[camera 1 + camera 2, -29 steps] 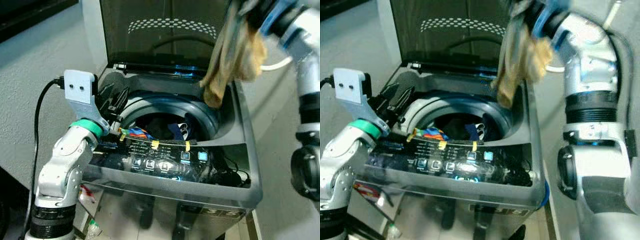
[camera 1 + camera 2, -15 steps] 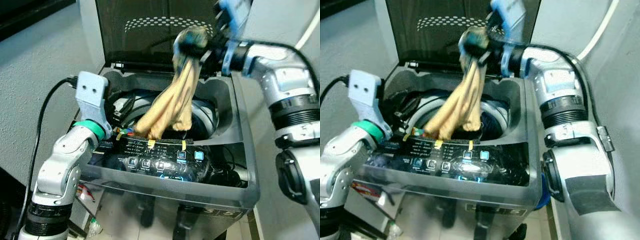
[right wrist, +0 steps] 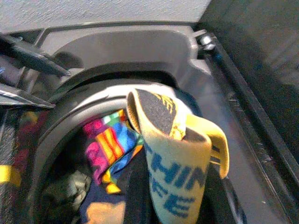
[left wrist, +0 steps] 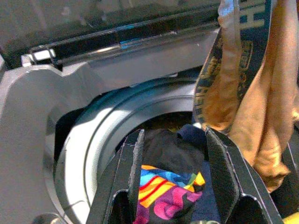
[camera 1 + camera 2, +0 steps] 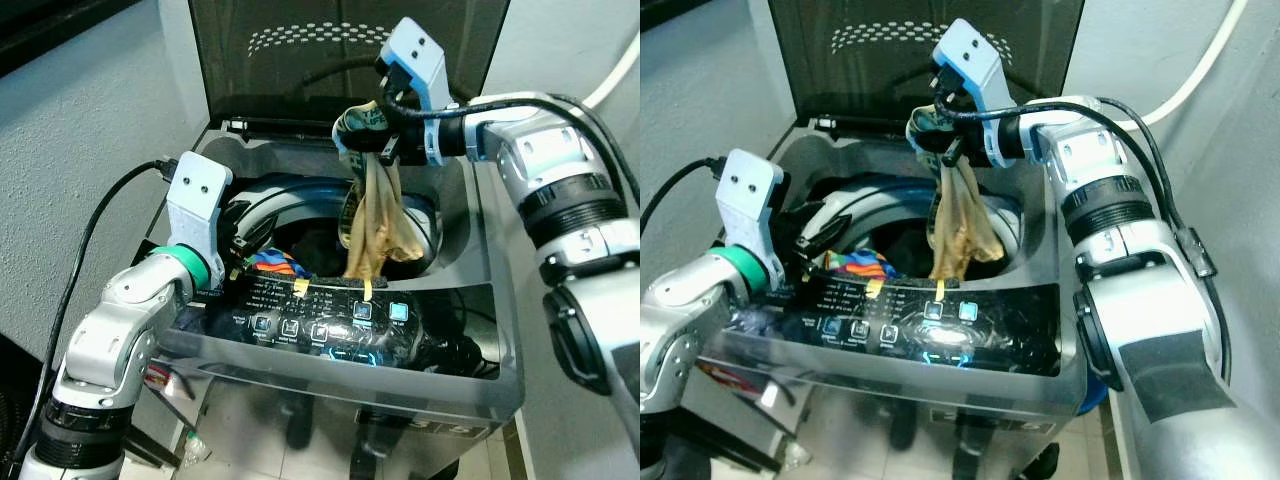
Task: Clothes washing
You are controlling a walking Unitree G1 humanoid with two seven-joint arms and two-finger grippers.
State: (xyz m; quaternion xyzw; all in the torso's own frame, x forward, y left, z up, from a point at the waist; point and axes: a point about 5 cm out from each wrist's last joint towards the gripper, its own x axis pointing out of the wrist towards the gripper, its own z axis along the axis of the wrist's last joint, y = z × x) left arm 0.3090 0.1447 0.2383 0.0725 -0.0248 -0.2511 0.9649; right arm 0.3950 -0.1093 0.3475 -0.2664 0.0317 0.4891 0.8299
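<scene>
The top-loading washer stands with its lid up. My right gripper is shut on a tan garment with a dark blue lettered waistband. It holds the garment above the drum opening, and the lower end hangs into the opening just behind the control panel. Dark clothes and a multicoloured cloth lie in the drum. My left gripper sits at the drum's left rim, open, with its fingers spread above the multicoloured cloth and holding nothing.
Grey walls close in on the left and right of the washer. A white hose runs up the right wall. A black cable loops from my left wrist. Yellow tape strips mark the panel's back edge.
My right gripper has carried the tan garment from high on the right to above the drum, and it now hangs straight down. My left gripper has shifted slightly along the rim.
</scene>
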